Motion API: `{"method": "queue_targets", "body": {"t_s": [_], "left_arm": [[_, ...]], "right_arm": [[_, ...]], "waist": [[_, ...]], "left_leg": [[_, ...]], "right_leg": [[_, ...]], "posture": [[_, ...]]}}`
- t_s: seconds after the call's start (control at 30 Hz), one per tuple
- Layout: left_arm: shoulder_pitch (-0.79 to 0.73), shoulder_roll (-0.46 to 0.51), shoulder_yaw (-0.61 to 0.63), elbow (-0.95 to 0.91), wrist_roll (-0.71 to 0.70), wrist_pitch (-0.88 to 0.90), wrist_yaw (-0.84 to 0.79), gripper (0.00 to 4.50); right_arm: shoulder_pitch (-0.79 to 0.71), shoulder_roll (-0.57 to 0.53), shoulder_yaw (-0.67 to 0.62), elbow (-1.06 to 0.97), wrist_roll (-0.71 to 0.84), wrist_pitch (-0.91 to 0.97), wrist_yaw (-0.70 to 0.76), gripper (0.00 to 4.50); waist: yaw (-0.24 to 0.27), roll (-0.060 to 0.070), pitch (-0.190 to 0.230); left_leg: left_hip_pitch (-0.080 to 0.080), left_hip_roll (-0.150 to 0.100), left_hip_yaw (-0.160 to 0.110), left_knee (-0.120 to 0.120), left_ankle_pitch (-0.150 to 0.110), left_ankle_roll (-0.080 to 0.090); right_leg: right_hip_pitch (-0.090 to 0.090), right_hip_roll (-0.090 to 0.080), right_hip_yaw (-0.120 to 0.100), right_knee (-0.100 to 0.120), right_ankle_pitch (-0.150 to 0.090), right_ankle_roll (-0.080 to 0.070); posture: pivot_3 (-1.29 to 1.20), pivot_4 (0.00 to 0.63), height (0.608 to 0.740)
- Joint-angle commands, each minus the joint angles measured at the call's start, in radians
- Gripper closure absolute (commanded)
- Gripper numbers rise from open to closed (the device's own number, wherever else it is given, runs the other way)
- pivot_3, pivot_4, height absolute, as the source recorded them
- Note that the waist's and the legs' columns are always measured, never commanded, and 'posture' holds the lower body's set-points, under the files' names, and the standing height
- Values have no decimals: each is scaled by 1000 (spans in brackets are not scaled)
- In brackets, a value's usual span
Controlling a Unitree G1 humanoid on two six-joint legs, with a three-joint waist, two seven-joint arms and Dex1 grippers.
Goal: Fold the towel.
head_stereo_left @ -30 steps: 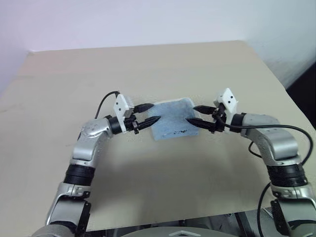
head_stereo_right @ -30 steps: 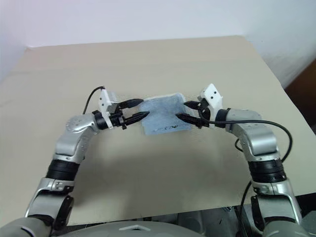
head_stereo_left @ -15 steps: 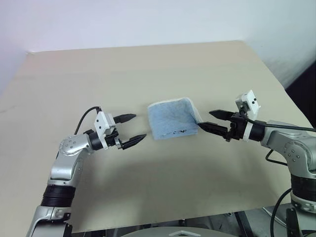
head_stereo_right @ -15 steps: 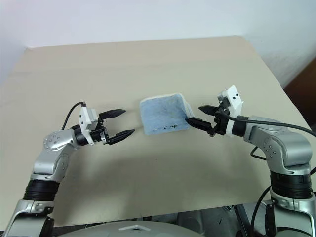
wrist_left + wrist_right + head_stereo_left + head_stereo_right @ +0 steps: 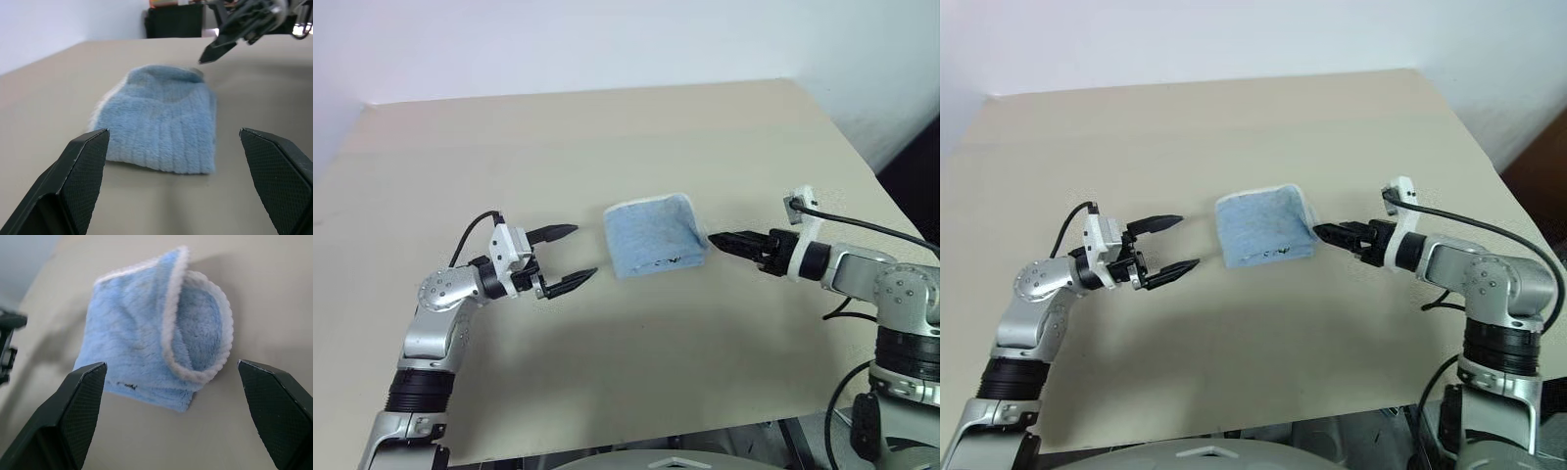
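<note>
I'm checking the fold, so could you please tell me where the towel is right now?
In the head views the towel lies folded near the middle of the table, between the open left gripper and the open right gripper, held by neither.

Light blue towel (image 5: 651, 236) with white border, beige table (image 5: 607, 137).
</note>
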Motion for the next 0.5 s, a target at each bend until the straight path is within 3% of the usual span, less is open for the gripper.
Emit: {"method": "queue_targets", "body": {"t_s": [0.03,0.5], "left_arm": [[16,15,27,-19,-19,-39,-16,31],[104,58,78,-8,-29,-71,-14,31]], "right_arm": [[-16,34,-30,0,23,1,-39,0],[-19,115,32,44,-7,-41,-87,0]], "waist": [[0,0,0],[0,1,1]], "left_leg": [[0,0,0,0,0,0],[-3,0,0,0,0,0]], "right_leg": [[0,0,0,0,0,0],[-4,0,-1,0,0,0]], "posture": [[0,150,740],[0,150,740]]}}
